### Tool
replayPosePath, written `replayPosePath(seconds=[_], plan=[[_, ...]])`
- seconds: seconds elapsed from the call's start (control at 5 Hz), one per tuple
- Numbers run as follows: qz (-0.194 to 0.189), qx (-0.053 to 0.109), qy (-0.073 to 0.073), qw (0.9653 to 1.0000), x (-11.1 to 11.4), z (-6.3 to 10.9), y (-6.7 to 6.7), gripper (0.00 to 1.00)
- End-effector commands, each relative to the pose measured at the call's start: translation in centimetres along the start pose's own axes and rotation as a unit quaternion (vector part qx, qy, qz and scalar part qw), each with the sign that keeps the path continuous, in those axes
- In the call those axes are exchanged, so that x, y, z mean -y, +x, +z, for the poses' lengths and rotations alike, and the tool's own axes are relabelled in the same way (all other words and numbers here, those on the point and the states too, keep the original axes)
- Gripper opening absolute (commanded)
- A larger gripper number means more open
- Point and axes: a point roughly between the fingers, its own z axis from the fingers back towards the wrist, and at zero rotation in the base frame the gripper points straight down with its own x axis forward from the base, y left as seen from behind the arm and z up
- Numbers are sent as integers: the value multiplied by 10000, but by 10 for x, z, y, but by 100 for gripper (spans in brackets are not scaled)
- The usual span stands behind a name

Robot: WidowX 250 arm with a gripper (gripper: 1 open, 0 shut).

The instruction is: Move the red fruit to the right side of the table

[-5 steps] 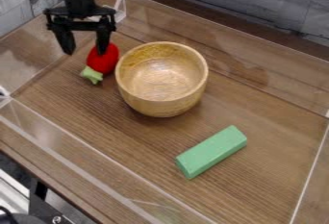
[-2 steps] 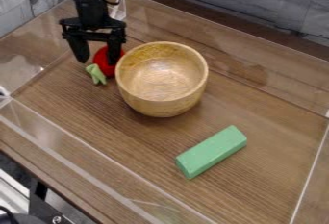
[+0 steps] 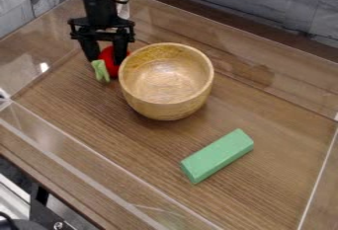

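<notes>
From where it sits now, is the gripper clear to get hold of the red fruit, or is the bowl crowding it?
Probably yes. The gripper straddles the red fruit from above; the wooden bowl sits close on the right, but nothing covers the fruit.

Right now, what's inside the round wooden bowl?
The round wooden bowl shows only bare wood grain inside. The low near inner wall is hidden by its rim. The small red toy strawberry sits outside, left of it.

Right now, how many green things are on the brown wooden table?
2: a green rectangular block at the front right, and the small green leafy stem end of the red toy strawberry, left of the round wooden bowl.
</notes>
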Motion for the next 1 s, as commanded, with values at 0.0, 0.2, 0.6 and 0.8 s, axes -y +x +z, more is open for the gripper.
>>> replayPosePath(seconds=[0.0, 0.2, 0.6, 0.8], plan=[[184, 93, 61, 9998, -22, -5, 9, 0], [619, 225, 7, 9978, -14, 14, 0, 0], [1456, 481, -154, 9881, 12, 59, -13, 0], [1797, 587, -277, 9816, 47, 85, -16, 0]])
